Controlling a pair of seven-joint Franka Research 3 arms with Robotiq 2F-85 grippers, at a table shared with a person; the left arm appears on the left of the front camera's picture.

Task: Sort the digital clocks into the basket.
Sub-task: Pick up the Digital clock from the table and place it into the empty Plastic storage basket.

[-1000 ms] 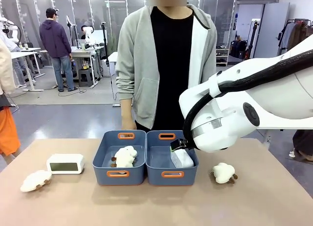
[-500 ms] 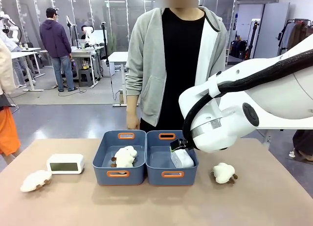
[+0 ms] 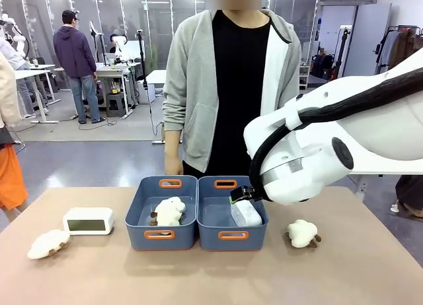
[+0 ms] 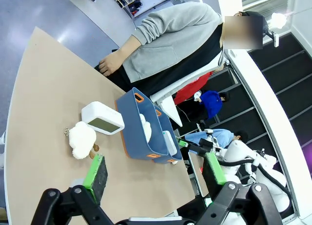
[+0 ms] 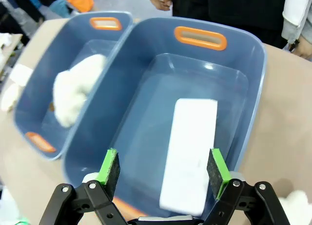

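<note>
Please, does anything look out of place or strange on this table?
Nothing is spilled or damaged. One digital clock sits unsorted on the table, at its left side. The other clock lies in the right basket; a plush toy lies in the left basket.

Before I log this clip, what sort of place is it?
Probably an open-plan robotics lab: a white robot arm at the tan table, equipment-laden desks behind, glass partitions beyond.
</note>
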